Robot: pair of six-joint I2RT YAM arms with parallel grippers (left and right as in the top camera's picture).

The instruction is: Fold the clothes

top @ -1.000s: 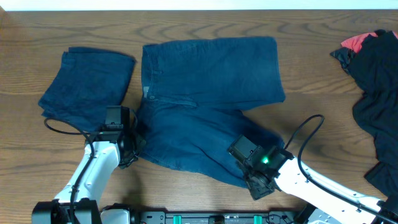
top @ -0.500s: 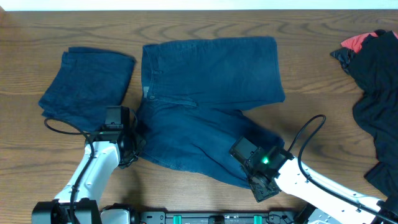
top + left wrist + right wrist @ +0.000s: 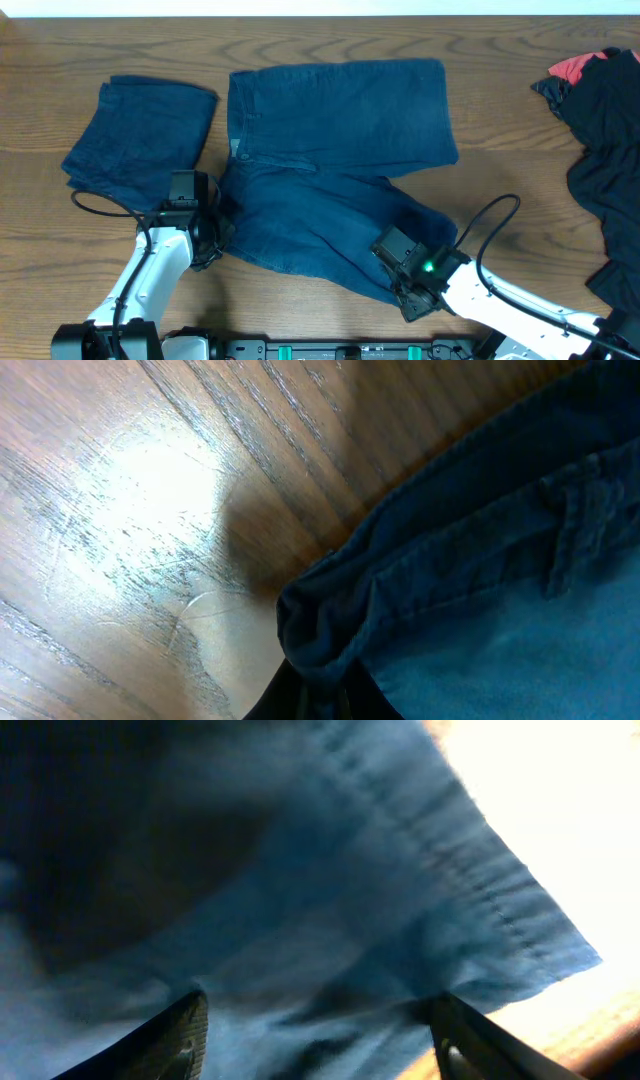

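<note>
- The left gripper (image 3: 305, 690) sits at the near left of the tabletop (image 3: 520, 130), closed tight on the waistband corner of the shorts (image 3: 330, 130). The wrist view shows the blue cloth bunched where it enters the dark fingers, with bare wood just beside it.
- The right gripper (image 3: 318, 1000) is at the near right, low over the hem of the nearer leg. Its fingers (image 3: 180, 1035) stand wide apart with cloth lying between them, gripping nothing. A green light (image 3: 428, 266) glows on its wrist.
- The shorts lie spread across the middle of the tabletop with the waistband to the left. The nearer leg slants toward the right gripper and looks rumpled. The farther leg lies flat and points right.
- A folded bundle (image 3: 140, 135) of the same dark blue cloth rests at the far left, just beside the shorts, with a strip of wood between them.
- At the far right edge, well apart from the shorts, lies a black pile (image 3: 605, 150) with a red scrap (image 3: 575, 68) at its top.
</note>
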